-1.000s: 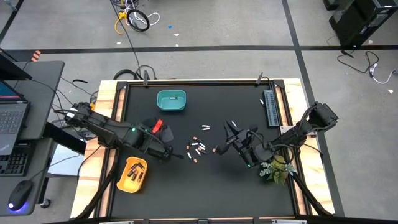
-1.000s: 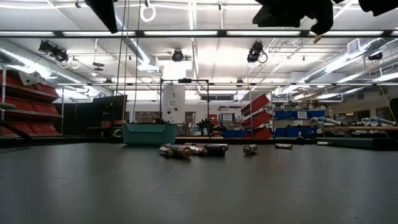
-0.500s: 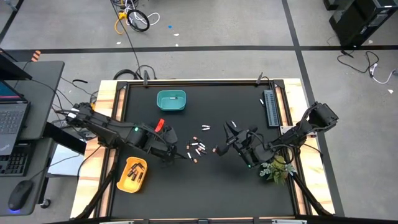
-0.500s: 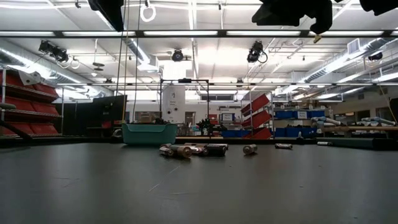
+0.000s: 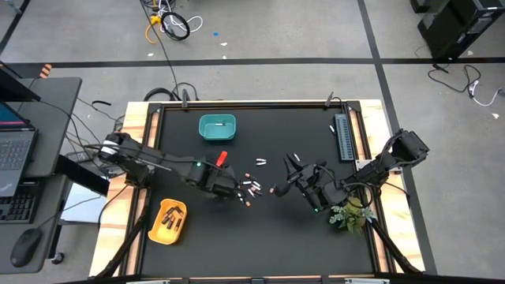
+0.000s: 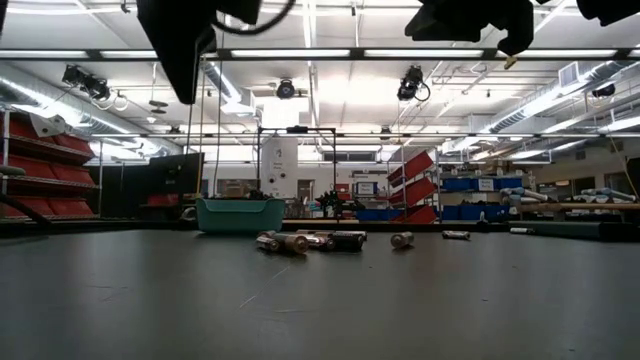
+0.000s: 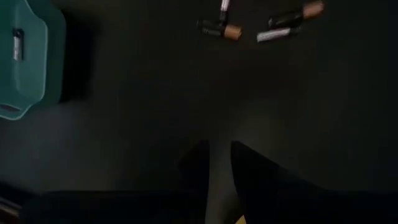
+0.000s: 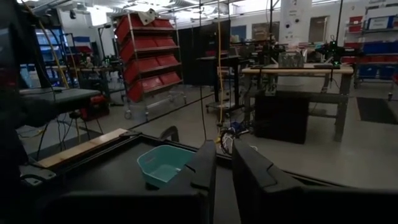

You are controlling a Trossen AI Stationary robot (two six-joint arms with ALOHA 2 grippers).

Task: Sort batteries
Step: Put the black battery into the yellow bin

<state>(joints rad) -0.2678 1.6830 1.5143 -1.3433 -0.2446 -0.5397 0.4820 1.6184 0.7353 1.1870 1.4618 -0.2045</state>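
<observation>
The black counter (image 5: 260, 237) lies under me, my two dark arms reaching in from either side. My left arm (image 5: 150, 164) stretches from the left edge toward the middle, and my left claw (image 5: 233, 192) hovers just beside the left end of the loose batteries, its two fingers (image 7: 198, 169) close together with a thin gap between them and nothing in their grip. My right arm (image 5: 379, 167) comes in from the right edge, with my right claw (image 5: 290, 167) raised near the right side of the same scatter; its fingers (image 8: 204, 167) are likewise drawn near each other with a slim gap, holding nothing, and point toward the far side of the counter. The grey ribbed strip (image 5: 343, 136) lies along the right edge. The teal bin (image 5: 217, 128) sits near the far edge, left of centre, with one whitish battery inside (I see it clearly from my left wrist). The yellow bin (image 5: 168, 220) rests near the front left, holding several dark batteries. A small plant (image 5: 353, 213) stands at the right front. The batteries (image 5: 251, 189) still loose lie in a small cluster at mid-counter between my claws, a few more scattered just beyond it.
</observation>
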